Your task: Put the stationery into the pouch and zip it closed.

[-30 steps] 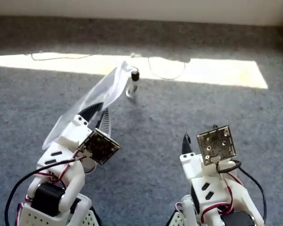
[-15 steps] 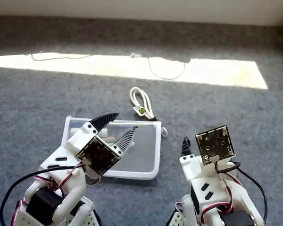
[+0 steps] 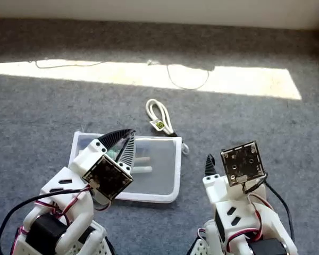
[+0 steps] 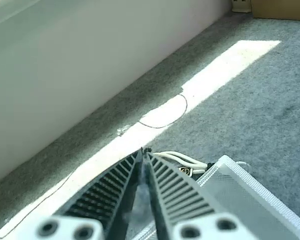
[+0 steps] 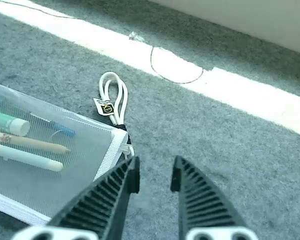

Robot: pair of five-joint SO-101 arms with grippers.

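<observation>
Grey carpet (image 3: 255, 122) covers the surface under both arms. At left, my left end effector (image 3: 132, 134) hangs over the left half of the mesh pouch (image 3: 159, 175), its jaws brought together tip to tip with nothing that I can see between them. The pouch, clear with white trim, lies flat on the carpet between the two arms. Inside it I see a green marker (image 5: 5, 121) with a white cap, a pencil (image 5: 32, 142) and a white pen (image 5: 25, 155), lying roughly parallel. A looped white cord (image 3: 158, 114) with a small tag lies at the pouch's far right corner. At right, my right end effector (image 5: 155, 170) sits near the pouch's right edge, jaws narrowly apart and empty.
</observation>
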